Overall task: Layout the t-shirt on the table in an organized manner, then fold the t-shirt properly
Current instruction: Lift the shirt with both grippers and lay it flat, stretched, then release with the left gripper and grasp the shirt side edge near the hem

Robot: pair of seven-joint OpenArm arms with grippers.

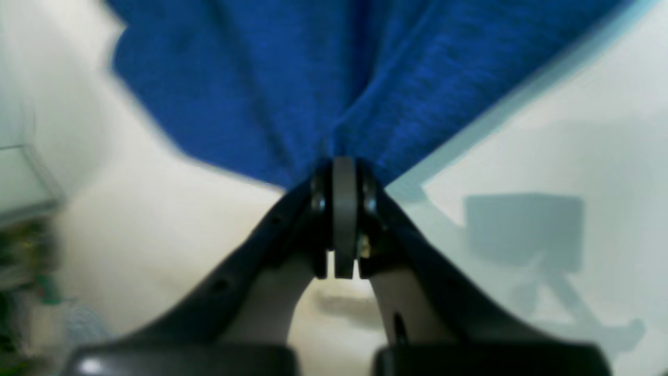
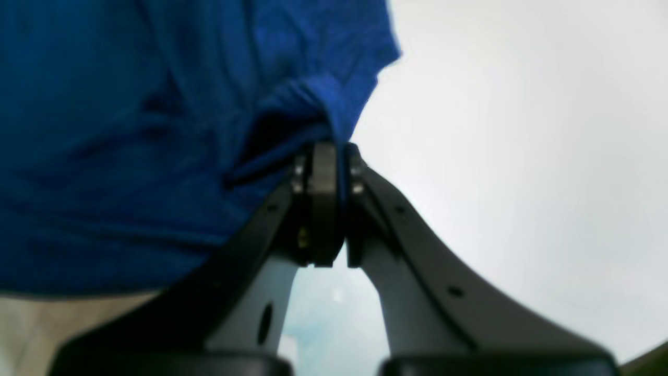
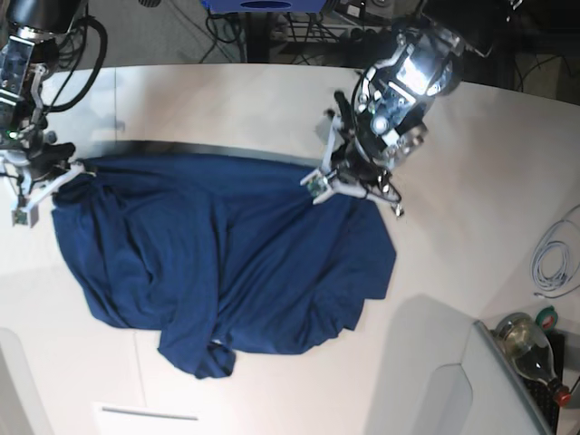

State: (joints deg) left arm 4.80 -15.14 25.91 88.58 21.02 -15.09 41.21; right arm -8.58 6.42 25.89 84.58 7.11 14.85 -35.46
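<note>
The dark navy t-shirt (image 3: pixel 227 254) is stretched between my two grippers over the white table (image 3: pixel 453 181), its lower part rumpled and bunched toward the front. My left gripper (image 3: pixel 331 174), on the right in the base view, is shut on the shirt's upper edge. The left wrist view has the t-shirt (image 1: pixel 292 78) fanning out from the left gripper (image 1: pixel 343 167). At the far left of the base view my right gripper (image 3: pixel 68 174) is shut on the opposite end. Up close, a fold of the t-shirt (image 2: pixel 130 130) is pinched in the right gripper (image 2: pixel 329 151).
A thin dark line (image 3: pixel 199 147) shows on the table in front of the shirt. A white cable (image 3: pixel 553 258) and a bottle (image 3: pixel 535 349) lie off the table's right edge. Cables and equipment (image 3: pixel 272 27) sit beyond the far edge.
</note>
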